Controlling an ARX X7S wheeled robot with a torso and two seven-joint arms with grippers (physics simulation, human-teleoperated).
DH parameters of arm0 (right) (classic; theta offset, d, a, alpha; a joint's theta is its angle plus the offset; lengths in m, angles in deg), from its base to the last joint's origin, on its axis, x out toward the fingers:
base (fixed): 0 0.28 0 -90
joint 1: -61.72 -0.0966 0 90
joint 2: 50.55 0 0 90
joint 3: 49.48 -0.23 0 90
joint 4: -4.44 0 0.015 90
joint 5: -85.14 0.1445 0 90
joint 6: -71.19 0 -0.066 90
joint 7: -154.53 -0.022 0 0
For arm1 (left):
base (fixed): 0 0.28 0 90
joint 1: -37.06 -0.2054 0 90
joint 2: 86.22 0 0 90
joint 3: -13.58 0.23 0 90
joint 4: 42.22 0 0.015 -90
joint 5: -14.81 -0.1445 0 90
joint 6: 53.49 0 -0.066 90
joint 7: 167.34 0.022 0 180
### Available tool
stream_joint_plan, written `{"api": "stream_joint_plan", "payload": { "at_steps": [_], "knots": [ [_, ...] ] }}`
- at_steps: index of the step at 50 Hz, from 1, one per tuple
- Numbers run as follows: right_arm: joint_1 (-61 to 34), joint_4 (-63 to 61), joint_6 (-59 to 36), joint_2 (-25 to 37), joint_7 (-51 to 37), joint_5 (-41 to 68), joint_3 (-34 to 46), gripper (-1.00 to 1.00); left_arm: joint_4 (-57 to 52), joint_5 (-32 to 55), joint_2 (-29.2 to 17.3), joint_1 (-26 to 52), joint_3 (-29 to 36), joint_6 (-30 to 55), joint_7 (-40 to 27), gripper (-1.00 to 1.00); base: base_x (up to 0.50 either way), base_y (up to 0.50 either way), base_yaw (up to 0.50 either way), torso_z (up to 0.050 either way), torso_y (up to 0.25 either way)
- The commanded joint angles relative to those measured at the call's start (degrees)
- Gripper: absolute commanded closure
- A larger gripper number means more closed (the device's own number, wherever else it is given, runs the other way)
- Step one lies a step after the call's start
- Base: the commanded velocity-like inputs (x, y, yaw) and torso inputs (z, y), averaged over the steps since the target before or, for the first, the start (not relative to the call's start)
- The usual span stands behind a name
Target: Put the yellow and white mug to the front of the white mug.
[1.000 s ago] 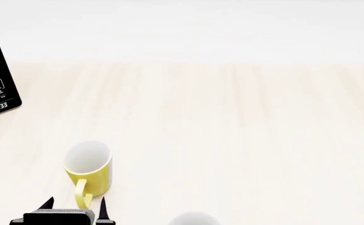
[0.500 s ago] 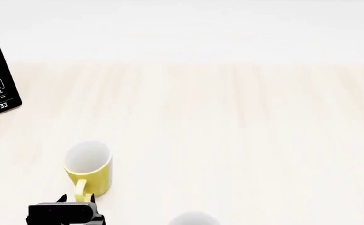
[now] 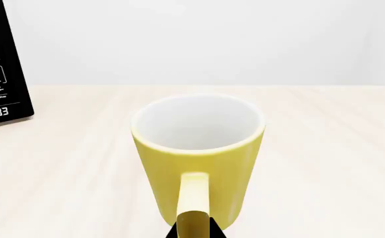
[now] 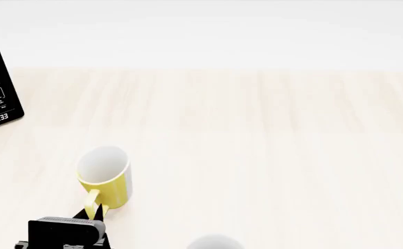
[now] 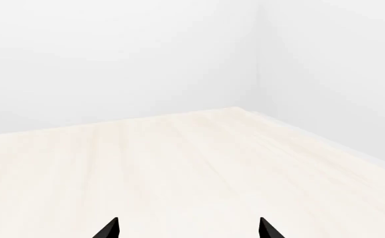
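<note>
With the yellow mug [image 4: 104, 179] held by its handle in the closed left gripper [image 4: 91, 215] near the table's front left corner, it should be kept upright and set before the white mug [image 4: 214, 241].

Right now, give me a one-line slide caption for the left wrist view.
Left gripper shut on the handle of the upright yellow and white mug just above the pale wooden table, microwave behind.
</note>
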Motion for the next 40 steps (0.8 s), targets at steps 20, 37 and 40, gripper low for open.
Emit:
{"api": "stream_joint_plan", "payload": {
  "at_steps": [20, 37, 40],
  "knots": [
    [0.38, 0.76, 1.46, 0.90, -0.10, 1.05, 0.20, -1.00, 16.69, 13.86, -3.71, 21.76, 4.87, -6.21, 43.29, 1.00, 0.00, 0.00, 0.00, 0.000, 0.000],
    [0.77, 0.46, 1.95, 1.30, -0.32, 1.41, 0.31, -1.00, 11.42, 15.83, -4.43, 23.81, 8.18, -0.31, 48.46, 1.00, 0.00, 0.00, 0.00, 0.000, 0.001],
    [0.85, 0.32, 2.00, 1.37, -0.37, 1.44, 0.39, -1.00, 10.14, 16.06, -4.65, 23.52, 8.43, 0.12, 48.55, 1.00, 0.00, 0.00, 0.00, 0.000, 0.000]
  ]
}}
